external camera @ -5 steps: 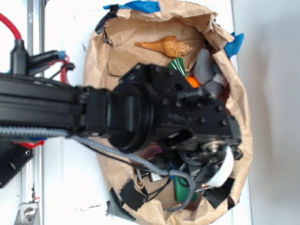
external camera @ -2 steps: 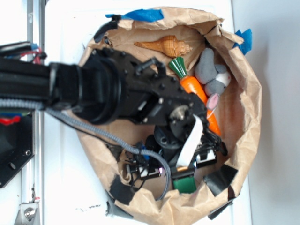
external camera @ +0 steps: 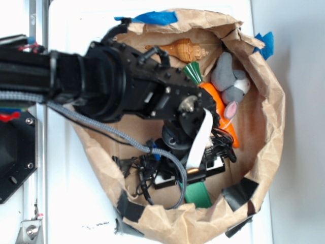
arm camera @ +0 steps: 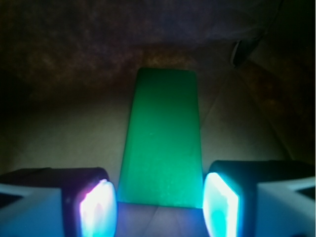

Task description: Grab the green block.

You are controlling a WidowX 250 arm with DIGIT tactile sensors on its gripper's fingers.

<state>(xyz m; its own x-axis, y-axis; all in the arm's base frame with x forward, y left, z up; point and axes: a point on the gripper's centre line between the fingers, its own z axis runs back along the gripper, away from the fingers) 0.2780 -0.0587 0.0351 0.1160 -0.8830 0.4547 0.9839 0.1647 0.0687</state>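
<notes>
The green block lies flat on the brown paper, running away from the camera in the wrist view. My gripper is closed on the block, with one finger on each side of the block's near end and no gap on either side. In the exterior view the block shows below the gripper near the bottom of the paper nest; the arm hides its upper part.
A brown paper nest with raised crumpled walls holds everything. An orange carrot with a dark green top, a grey plush mouse and a tan seashell lie in the upper part. Black tape patches the lower wall.
The arm has swung slightly up and left over the nest, and the green block has moved and turned with the gripper.
</notes>
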